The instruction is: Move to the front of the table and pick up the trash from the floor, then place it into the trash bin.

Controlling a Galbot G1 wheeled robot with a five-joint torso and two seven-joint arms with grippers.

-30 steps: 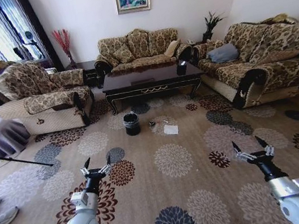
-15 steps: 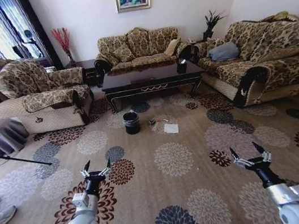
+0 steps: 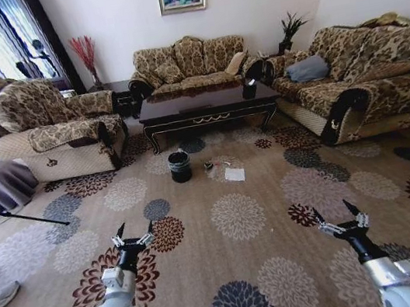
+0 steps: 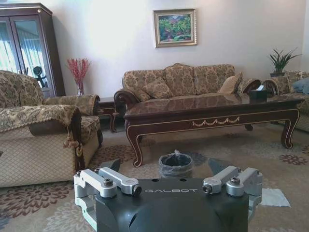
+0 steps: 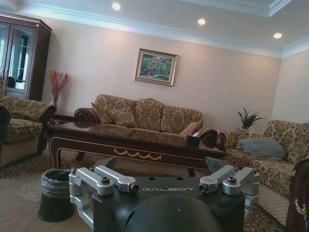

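While I approach: table (image 3: 205,106) well ahead.
Trash (image 3: 234,175): on carpet beside trash bin (image 3: 180,167), unpicked.
Left gripper (image 3: 133,238), right gripper (image 3: 342,219): spread, empty.

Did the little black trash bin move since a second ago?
No. The trash bin sits by the table's left front leg, with the white paper beside it, as before.
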